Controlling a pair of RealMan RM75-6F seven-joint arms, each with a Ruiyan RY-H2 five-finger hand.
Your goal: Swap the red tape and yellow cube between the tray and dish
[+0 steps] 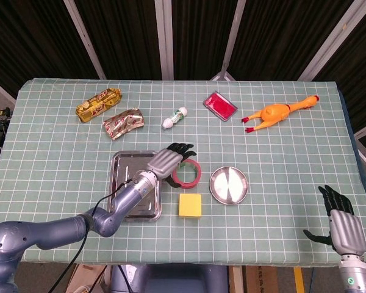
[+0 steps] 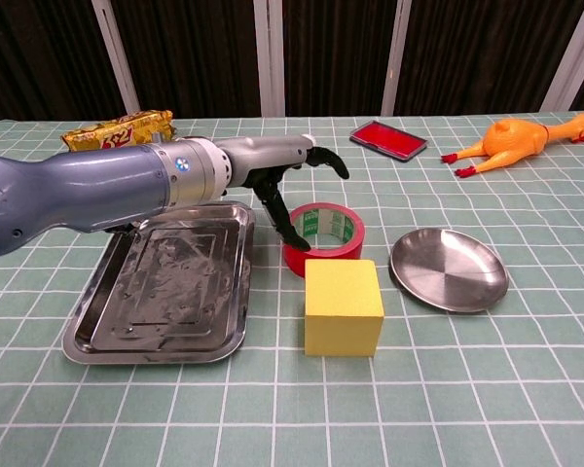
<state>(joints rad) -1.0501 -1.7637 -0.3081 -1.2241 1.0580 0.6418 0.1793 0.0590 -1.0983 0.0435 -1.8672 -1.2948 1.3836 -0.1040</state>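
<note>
Right now the left hand (image 1: 168, 160) sits low over the red tape (image 1: 188, 174), its dark fingers (image 2: 323, 156) arched above the roll and one finger reaching down at the roll's left rim; in the chest view that fingertip looks to be at or just inside the edge, but whether it actually grips the tape cannot be told. The tape lies flat on the green checked tablecloth (image 1: 61, 152), between the metal tray (image 1: 127, 177) on its left and the round metal dish (image 1: 228, 185) on its right, inside neither. The yellow cube (image 1: 190, 205) stands on the cloth just in front of the tape, touching or nearly touching it in the chest view, and also outside both tray and dish. The left forearm crosses over the tray's near left corner. The right hand (image 1: 340, 218) hangs at the table's near right edge, well apart from everything, fingers spread and holding nothing. Along the far side of the table lie two crinkled snack packets (image 1: 99, 104), one golden and one silvery brown, then a small white bottle with a green label (image 1: 174, 117), a flat red case (image 1: 219, 105), and an orange rubber chicken (image 1: 279, 113).
</note>
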